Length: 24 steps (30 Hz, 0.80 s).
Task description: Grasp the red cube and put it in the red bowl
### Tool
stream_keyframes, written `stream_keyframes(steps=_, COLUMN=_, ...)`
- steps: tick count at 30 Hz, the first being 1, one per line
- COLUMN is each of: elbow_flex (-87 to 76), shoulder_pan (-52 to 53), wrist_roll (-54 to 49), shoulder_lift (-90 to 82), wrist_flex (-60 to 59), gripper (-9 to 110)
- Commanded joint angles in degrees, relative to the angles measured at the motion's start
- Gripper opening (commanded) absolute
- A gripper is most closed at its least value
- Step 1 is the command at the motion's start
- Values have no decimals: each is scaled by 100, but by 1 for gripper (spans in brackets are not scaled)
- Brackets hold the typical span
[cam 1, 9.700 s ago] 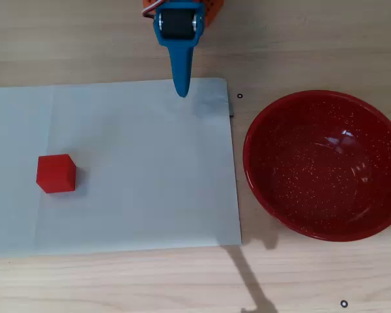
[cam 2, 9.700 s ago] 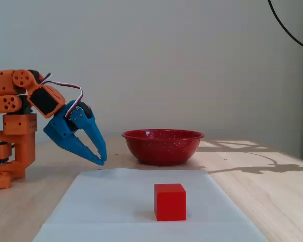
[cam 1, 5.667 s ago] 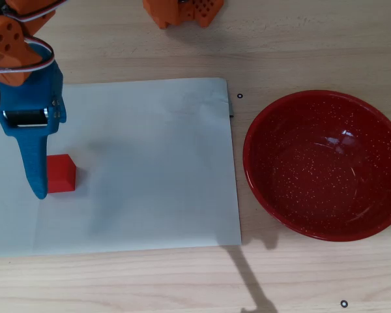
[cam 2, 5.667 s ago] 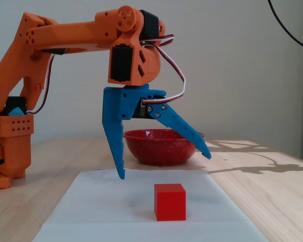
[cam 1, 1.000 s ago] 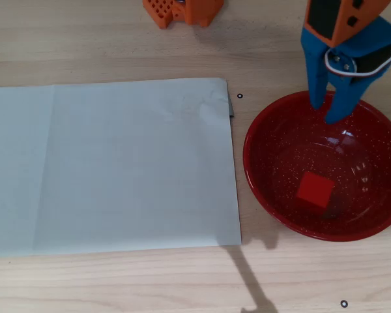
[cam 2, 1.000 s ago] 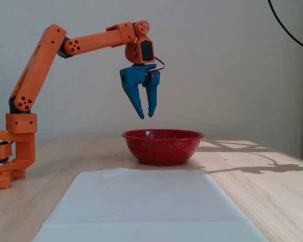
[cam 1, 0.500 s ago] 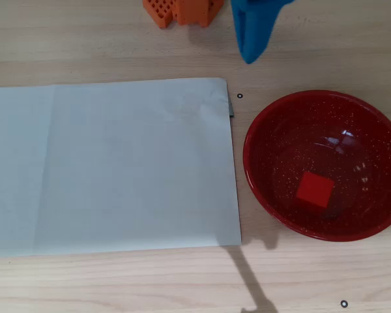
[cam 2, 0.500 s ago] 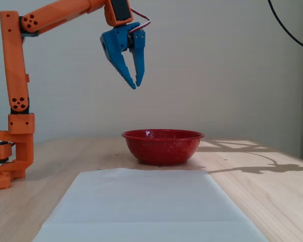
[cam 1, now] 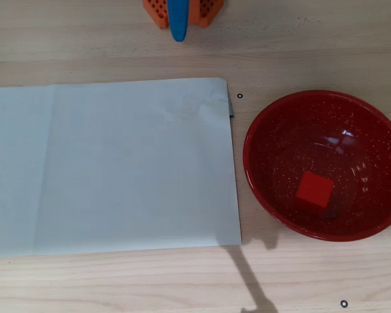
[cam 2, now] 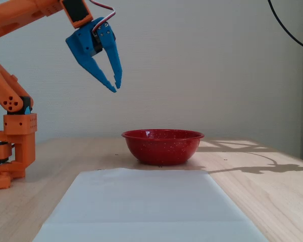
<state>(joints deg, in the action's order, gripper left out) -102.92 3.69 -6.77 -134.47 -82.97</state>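
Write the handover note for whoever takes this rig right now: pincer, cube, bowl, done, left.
Pincer: empty, raised high above the table in the fixed view, tips almost closed, pointing down.
Red cube: lying inside the red bowl, seen in the overhead view.
Bowl: on the wooden table, just off the right edge of the paper sheet in that view.
Done: cube is in the bowl.
Left: apparently nothing but parking the arm.

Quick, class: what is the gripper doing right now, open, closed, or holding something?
Gripper: raised, nearly shut, holding nothing; the cube lies in the bowl.
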Motion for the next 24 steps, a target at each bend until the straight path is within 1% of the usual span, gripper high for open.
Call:
stream_keyframes(steps=1, elbow_flex=-290, shoulder_pan=-176, wrist_roll=-79, shoulder_lift=-765, wrist_flex=369, gripper=0)
stream_keyframes(steps=14, elbow_flex=-4553, shoulder_pan=-378, wrist_roll=-167, shoulder_lift=-3806, wrist_flex=2856, gripper=0)
stream_keyframes(steps=17, elbow_flex=-5282, shoulder_pan=-422, wrist_roll=-431, shoulder_lift=-4351, wrist_flex=3463, gripper=0)
stream_keyframes(steps=24, elbow_flex=-6609, shoulder_pan=-272, wrist_roll=-598, shoulder_lift=-5300, wrist_flex=3964, gripper=0)
